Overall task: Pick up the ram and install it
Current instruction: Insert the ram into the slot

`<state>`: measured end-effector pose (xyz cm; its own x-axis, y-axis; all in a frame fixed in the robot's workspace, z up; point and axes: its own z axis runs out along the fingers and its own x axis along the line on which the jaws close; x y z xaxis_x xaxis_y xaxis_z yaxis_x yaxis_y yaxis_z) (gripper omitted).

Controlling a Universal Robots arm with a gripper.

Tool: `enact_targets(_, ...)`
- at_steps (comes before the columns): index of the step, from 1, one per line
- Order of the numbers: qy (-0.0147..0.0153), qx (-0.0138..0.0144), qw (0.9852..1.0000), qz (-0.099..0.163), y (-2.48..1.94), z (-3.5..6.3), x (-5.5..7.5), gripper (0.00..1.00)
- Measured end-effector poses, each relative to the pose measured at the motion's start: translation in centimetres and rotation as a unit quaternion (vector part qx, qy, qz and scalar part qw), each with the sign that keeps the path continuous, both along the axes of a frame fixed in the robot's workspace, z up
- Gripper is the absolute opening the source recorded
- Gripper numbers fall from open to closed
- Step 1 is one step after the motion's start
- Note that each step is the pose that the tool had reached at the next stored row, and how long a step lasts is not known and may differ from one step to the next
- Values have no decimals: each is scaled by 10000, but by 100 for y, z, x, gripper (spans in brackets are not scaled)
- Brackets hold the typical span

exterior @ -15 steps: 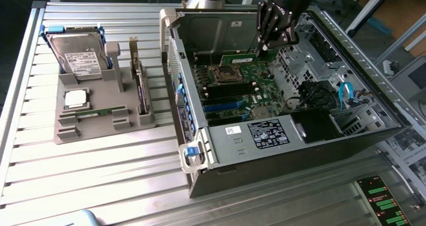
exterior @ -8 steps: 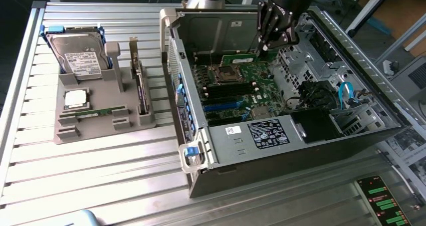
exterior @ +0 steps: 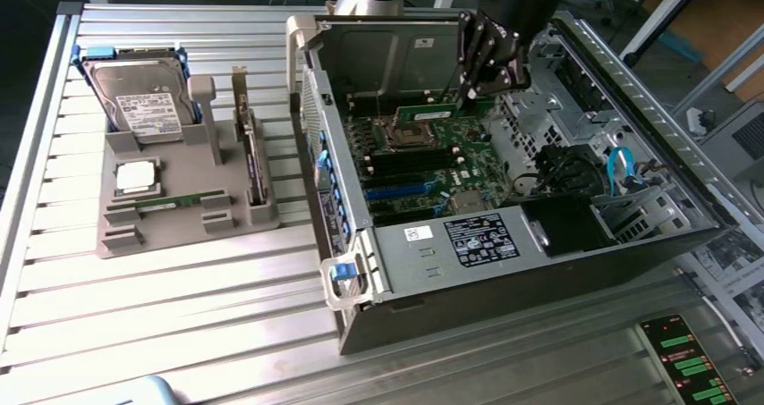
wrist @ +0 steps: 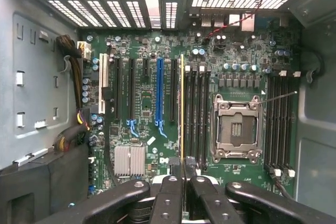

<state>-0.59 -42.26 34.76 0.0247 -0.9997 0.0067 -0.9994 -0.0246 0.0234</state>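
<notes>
Inside the open computer case (exterior: pixel 358 92), we see the gripper (wrist: pixel 182 170) clamped on the ram (wrist: pixel 182 108), holding it on edge over the motherboard (exterior: pixel 436 168), beside the black memory slots (wrist: pixel 197 114). Pickup looks done. Seating seems left, since we cannot tell whether it touches a slot.

Open computer case (exterior: pixel 478 280), CPU socket (wrist: pixel 236 129), hard drive (exterior: pixel 141 101) in grey holder (exterior: pixel 179 226)
</notes>
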Motion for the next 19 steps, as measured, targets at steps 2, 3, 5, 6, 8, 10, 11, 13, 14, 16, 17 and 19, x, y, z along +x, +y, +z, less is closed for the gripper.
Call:
enact_targets(2,0,1,10000,0,0,-30,0,12)
enact_targets(3,-1,1,10000,0,0,-44,0,12)
enact_targets(5,0,0,10000,0,0,-72,0,12)
enact_targets(6,0,1,10000,0,0,-86,0,12)
enact_targets(8,0,0,10000,0,0,-112,0,12)
enact_targets(10,0,0,10000,0,0,-144,0,12)
enact_targets(11,0,0,10000,0,0,-158,0,12)
enact_targets(13,0,0,10000,0,0,-190,0,12)
enact_targets(14,0,1,10000,0,0,-206,0,12)
enact_targets(16,0,0,10000,0,0,-238,0,12)
enact_targets(17,0,1,10000,0,0,-260,0,12)
enact_targets(19,0,0,10000,0,0,-296,0,12)
